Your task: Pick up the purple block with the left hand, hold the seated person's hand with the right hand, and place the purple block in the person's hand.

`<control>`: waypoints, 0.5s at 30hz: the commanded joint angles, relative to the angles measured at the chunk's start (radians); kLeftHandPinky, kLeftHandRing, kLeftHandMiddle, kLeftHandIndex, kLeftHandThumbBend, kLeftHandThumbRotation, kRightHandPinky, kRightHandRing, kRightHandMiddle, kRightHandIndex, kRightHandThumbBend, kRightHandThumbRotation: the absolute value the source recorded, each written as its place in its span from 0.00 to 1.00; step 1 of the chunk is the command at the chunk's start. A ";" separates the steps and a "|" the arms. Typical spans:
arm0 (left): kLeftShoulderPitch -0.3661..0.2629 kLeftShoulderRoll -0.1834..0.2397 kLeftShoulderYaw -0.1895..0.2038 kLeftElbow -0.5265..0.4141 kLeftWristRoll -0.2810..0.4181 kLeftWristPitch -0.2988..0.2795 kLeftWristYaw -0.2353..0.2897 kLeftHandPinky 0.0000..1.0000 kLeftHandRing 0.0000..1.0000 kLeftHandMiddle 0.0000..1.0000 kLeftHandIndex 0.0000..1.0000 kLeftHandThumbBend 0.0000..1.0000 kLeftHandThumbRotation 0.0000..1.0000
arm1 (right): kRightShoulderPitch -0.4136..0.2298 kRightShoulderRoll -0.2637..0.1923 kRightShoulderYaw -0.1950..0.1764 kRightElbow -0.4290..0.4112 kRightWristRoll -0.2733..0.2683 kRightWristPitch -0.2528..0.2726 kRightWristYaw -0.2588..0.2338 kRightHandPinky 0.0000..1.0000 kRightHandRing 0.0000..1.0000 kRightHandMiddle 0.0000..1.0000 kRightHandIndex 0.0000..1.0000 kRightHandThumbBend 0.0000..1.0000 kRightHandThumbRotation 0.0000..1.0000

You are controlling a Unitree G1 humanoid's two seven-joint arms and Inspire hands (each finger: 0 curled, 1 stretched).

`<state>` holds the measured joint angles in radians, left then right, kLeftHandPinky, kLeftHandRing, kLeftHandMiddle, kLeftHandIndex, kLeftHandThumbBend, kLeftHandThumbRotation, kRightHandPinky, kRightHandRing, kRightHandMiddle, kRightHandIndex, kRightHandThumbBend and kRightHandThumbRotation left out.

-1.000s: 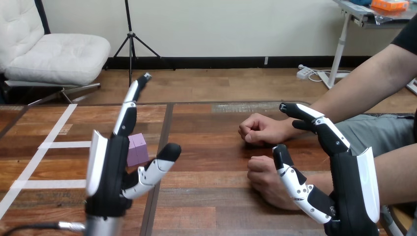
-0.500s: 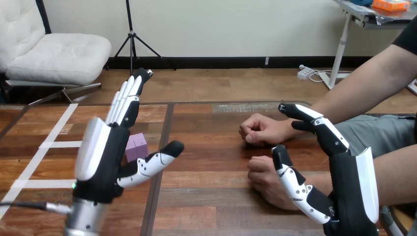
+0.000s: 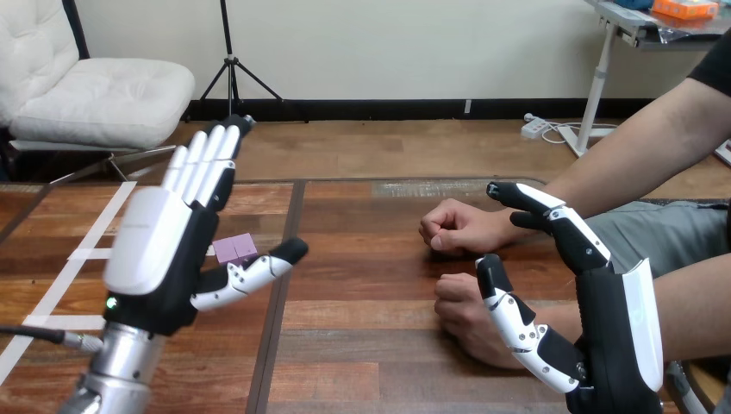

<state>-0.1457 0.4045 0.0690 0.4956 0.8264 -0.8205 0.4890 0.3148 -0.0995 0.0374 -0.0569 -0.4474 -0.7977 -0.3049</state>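
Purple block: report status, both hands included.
Left hand open, raised, nothing held. Small purple block on wooden table, behind it. Right hand open beside person's nearer closed hand, no grip.

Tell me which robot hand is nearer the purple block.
Left. The left hand, open, partly hides the purple block; the right hand is across the table by the person's hands.

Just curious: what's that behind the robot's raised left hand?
A purple block lies on the table behind the left hand. Only its top part shows; the hand and thumb cover the rest.
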 commanded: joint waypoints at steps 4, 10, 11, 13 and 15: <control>-0.106 0.080 -0.063 0.001 0.069 0.061 0.084 1.00 1.00 1.00 1.00 0.74 0.95 | -0.037 0.009 -0.006 -0.001 -0.001 -0.005 -0.009 0.73 0.78 0.77 0.74 0.36 0.43; -0.129 0.116 -0.098 0.024 0.078 0.096 0.084 1.00 1.00 1.00 1.00 0.72 0.95 | -0.038 0.007 -0.008 -0.004 -0.003 -0.003 -0.007 0.73 0.78 0.78 0.75 0.36 0.43; -0.135 0.122 -0.105 0.031 0.080 0.101 0.086 1.00 1.00 1.00 1.00 0.72 0.95 | -0.039 0.007 -0.008 -0.004 -0.002 -0.002 -0.006 0.73 0.78 0.78 0.75 0.35 0.43; -0.143 0.130 -0.115 0.040 0.080 0.106 0.092 1.00 1.00 1.00 1.00 0.71 0.95 | -0.040 0.009 -0.009 -0.005 0.000 -0.001 -0.005 0.73 0.78 0.78 0.75 0.35 0.43; -0.154 0.138 -0.125 0.055 0.078 0.110 0.092 1.00 1.00 1.00 1.00 0.71 0.94 | -0.041 0.010 -0.010 -0.006 -0.004 0.000 -0.006 0.73 0.78 0.77 0.75 0.35 0.43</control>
<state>-0.2123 0.5102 -0.0198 0.5228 0.9077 -0.7232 0.5602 0.3146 -0.0917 0.0366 -0.0569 -0.4480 -0.7969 -0.3048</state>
